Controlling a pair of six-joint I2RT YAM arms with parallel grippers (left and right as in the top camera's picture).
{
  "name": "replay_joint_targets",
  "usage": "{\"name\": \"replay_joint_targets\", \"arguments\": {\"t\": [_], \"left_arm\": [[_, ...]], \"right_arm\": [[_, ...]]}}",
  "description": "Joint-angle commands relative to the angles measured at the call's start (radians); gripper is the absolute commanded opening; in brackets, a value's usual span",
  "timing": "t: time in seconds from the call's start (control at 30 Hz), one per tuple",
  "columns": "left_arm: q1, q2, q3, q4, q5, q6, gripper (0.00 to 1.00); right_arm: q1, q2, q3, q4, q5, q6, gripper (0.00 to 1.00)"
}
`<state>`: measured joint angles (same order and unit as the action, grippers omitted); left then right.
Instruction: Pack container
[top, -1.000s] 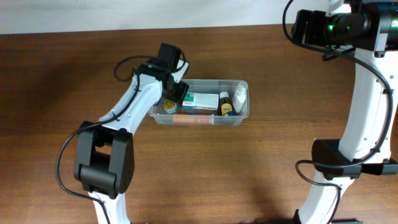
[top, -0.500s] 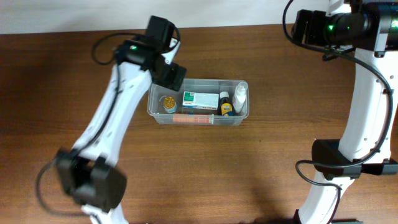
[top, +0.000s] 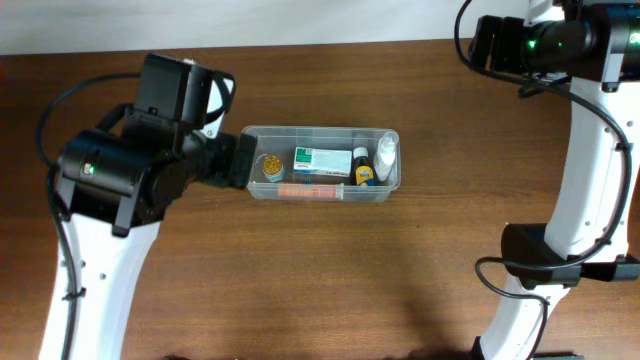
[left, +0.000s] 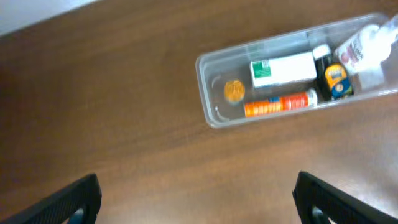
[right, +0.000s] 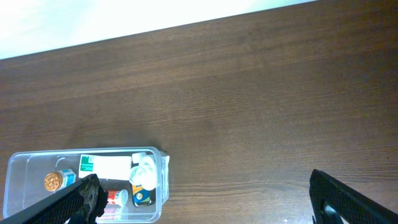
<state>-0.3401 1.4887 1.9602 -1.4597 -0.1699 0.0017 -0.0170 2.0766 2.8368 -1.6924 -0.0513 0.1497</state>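
The clear container (top: 320, 131) sits on the bench (top: 420, 280) near the left tool (left: 199, 205), to its right, which is spread wide and empty; the right tool (right: 211, 205), equally wide, hangs well apart. Inside: a white-and-green box (top: 322, 162), orange tube (top: 312, 192), gold-capped jar (top: 270, 167), dark bottle (top: 362, 172) and white bottle (top: 386, 152). Labels blur; the left wrist view crops the container's end

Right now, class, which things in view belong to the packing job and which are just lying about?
Belong to the job: container, white-and-green box, orange tube, gold-lidded jar, yellow-labelled bottle, white bottle.
Lying about: none visible, just the table.
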Motion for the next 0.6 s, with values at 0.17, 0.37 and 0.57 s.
{"name": "replay_joint_targets", "arguments": {"t": [0.17, 0.37, 0.57], "left_arm": [[0.002, -0.01, 0.001, -0.122, 0.077, -0.013, 0.99], [0.003, -0.018, -0.086, -0.14, 0.143, -0.012, 0.99], [0.003, -0.138, -0.352, 0.146, 0.121, -0.008, 0.99]], "right_arm": [[0.003, -0.015, 0.011, -0.006, -0.005, 0.002, 0.98], [0.003, -0.015, 0.011, -0.006, -0.005, 0.002, 0.98], [0.003, -0.015, 0.011, -0.006, -0.005, 0.002, 0.98]]}}
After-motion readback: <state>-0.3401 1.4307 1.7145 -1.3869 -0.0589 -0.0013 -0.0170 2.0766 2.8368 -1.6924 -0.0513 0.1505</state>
